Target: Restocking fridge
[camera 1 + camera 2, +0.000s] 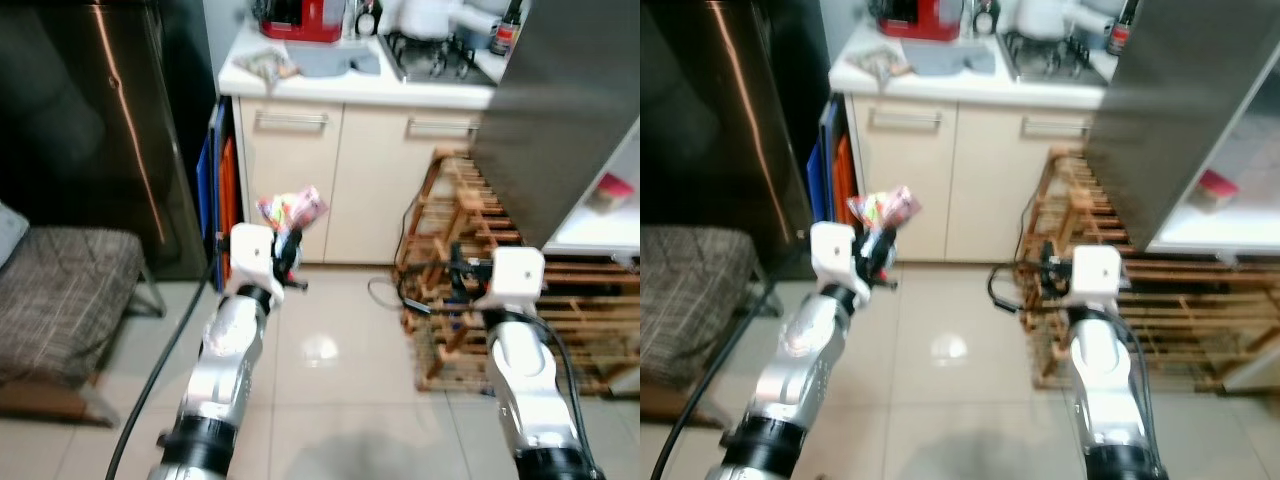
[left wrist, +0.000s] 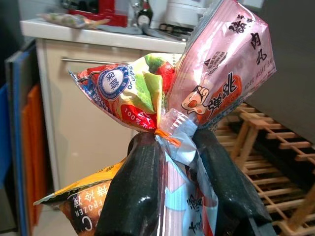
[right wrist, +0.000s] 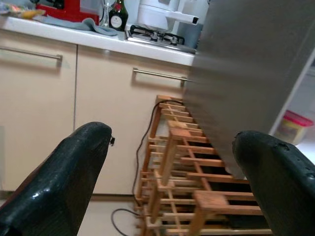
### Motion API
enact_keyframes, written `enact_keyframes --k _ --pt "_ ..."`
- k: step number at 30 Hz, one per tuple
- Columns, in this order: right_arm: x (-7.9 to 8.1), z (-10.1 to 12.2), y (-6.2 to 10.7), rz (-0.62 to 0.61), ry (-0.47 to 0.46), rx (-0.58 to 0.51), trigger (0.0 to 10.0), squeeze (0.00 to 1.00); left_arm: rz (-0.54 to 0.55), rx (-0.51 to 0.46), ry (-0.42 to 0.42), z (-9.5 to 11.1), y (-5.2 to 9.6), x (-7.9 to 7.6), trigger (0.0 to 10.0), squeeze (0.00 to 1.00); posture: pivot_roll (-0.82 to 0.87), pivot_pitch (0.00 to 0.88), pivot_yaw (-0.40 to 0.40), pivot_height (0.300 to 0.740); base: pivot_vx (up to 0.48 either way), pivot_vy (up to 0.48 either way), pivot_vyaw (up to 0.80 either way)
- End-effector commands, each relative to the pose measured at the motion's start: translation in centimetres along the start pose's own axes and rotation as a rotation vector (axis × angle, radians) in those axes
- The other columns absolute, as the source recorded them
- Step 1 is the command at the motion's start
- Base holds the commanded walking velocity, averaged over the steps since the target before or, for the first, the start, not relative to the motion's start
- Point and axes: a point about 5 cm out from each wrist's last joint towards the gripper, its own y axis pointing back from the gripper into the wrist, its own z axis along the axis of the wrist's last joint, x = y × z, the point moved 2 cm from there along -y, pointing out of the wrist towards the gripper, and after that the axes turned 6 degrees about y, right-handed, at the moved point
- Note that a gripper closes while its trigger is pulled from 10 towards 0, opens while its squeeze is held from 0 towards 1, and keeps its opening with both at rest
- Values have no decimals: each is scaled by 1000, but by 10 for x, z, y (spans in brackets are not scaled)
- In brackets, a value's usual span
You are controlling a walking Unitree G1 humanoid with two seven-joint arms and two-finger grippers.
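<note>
Clamped between two glossy black fingers (image 2: 133,196), the left gripper (image 1: 290,252) holds a bunch of crinkly plastic food packets (image 2: 197,93) by their gathered necks, raised in front of the robot above the pale tiled floor (image 1: 330,400). One packet is pink with a cartoon figure and printed characters, one is red, green and blue with a round blue seal, and an orange one hangs lower beside the fingers. A thin orange band pinches the necks together just above the fingertips.

Further right, the right gripper (image 3: 172,172) is spread wide with nothing between its rounded, rubbery fingers (image 3: 64,177). It points toward a slatted wooden rack (image 1: 480,270) standing on the floor against the cream cabinet (image 1: 300,170), with a dark cable (image 1: 400,250) trailing down beside it. The grey fridge door (image 1: 560,110) stands swung open over the rack, and a red-lidded container (image 1: 612,190) sits on a white shelf inside.

On the white countertop (image 1: 360,85) are a red appliance (image 1: 300,18), a grey cloth (image 1: 335,62), a gas hob (image 1: 430,55) and a dark bottle (image 1: 508,30). A woven grey cushioned seat (image 1: 60,290) is at the left, before a dark glossy panel (image 1: 100,120).
</note>
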Motion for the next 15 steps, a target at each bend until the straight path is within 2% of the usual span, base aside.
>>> enact_keyframes --k 1,6,8,13,15 --pt "7 3 -4 26 -3 -11 10000 1000 13 -44 -37 12 -5 2 10000 0 -81 0 -59 740 240 -412 0" --pt "7 1 -3 42 12 -8 10000 1000 64 -43 -96 12 -9 6 10000 0 -85 0 -61 740 311 -357 0" --pt "3 -2 0 40 20 4 10000 1000 91 -40 -103 11 -8 11 10000 0 -89 0 -59 740 0 0 0" --pt "-2 -7 2 27 26 18 10000 1000 66 -54 -89 12 -8 11 10000 0 -86 0 -56 740 0 0 0" --pt "0 -7 1 31 26 18 10000 1000 68 -48 -107 12 -9 10 10000 0 -85 0 -57 740 319 -172 0"
